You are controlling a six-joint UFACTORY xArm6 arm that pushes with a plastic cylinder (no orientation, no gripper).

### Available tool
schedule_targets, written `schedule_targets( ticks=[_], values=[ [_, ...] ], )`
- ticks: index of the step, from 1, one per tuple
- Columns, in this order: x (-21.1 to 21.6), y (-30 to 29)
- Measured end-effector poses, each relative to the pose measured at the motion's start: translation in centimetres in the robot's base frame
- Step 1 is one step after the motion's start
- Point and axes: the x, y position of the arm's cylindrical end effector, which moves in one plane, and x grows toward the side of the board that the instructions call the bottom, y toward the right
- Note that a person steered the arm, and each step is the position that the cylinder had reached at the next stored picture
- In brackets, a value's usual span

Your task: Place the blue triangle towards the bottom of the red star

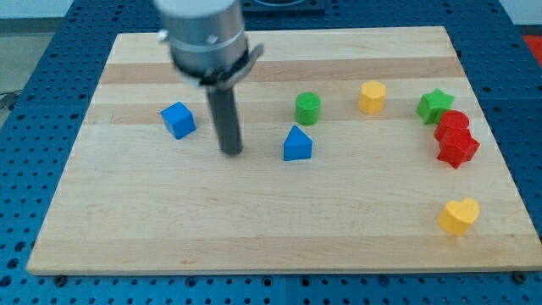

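With no claw to speak of, my tip [231, 152] sits left of the blue triangle [297, 144], so the approach is done and next likely comes a rightward, slightly downward push toward the red star [458, 149].

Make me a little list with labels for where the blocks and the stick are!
my tip: between the blue cube and the blue triangle, touching neither
blue triangle: board's middle
blue cube: view's left
green cylinder: above the triangle
red star: view's right, under a red cylinder
green star
yellow hexagon
yellow heart
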Motion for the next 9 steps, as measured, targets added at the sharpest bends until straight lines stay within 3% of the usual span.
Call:
schedule_targets(
  ticks=[2, 4, 6, 9],
  values=[
    [0.6, 3.0],
    [3.4, 14.5],
    [6.5, 17.0],
    [6.4, 22.7]
  ],
)
